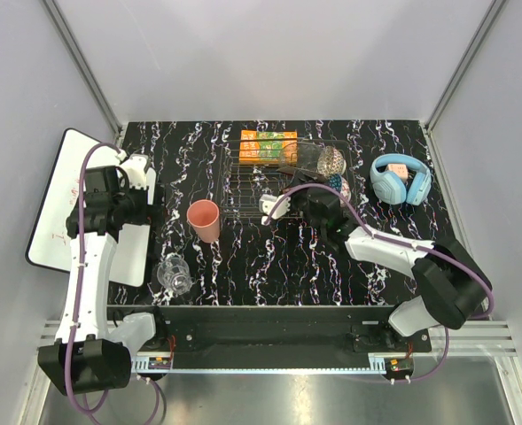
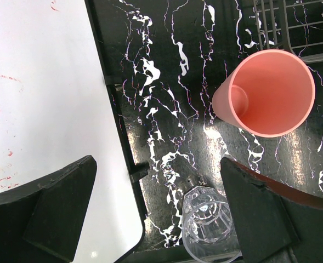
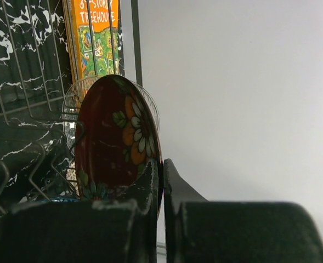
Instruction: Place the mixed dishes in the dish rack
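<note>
While right end effector (image 3: 162, 169) clamps red floral bowl (image 3: 116, 143) rim, left end effector (image 2: 157, 171) gapes.

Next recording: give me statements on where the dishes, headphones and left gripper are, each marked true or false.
1. The pink cup sits inside the dish rack. False: it is on the table, left of the rack.
2. The left gripper is open and holds nothing. True.
3. The red floral bowl stands on edge in the dish rack. True.
4. The light-blue headphones lie in the rack. False: they lie on the table, right of it.
5. The small clear glass cup is on the table, outside the rack. True.
</note>
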Controlling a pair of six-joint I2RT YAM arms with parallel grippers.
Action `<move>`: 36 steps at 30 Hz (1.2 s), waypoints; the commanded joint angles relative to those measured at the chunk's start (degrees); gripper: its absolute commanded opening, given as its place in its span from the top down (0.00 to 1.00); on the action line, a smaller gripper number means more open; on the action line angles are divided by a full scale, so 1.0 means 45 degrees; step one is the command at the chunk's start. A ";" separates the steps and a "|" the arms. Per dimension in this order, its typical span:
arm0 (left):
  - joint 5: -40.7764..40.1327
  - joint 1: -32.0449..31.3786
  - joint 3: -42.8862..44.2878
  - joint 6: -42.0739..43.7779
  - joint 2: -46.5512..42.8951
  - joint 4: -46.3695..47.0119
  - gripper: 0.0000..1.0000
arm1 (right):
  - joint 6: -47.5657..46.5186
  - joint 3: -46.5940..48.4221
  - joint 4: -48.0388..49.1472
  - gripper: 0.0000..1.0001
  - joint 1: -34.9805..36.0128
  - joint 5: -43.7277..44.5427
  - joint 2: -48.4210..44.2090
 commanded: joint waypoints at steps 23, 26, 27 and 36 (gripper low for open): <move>-0.0016 0.0090 0.0172 -0.0072 -0.0046 0.0586 0.01 | -0.1747 0.1603 -0.1574 1.00 0.0055 -0.0276 -0.2231; 0.0062 0.0109 0.0192 -0.0150 -0.0046 0.0586 0.01 | -0.1553 0.1233 -0.1828 1.00 0.0153 -0.0276 -0.2446; 0.0043 0.0090 0.0211 -0.0131 -0.0046 0.0605 0.01 | -0.1513 0.1135 -0.1887 1.00 0.0211 -0.0257 -0.2504; -0.0055 0.0109 0.0309 -0.0072 -0.0046 0.0586 0.01 | -0.1181 0.0529 -0.2043 1.00 0.0251 -0.0355 -0.2388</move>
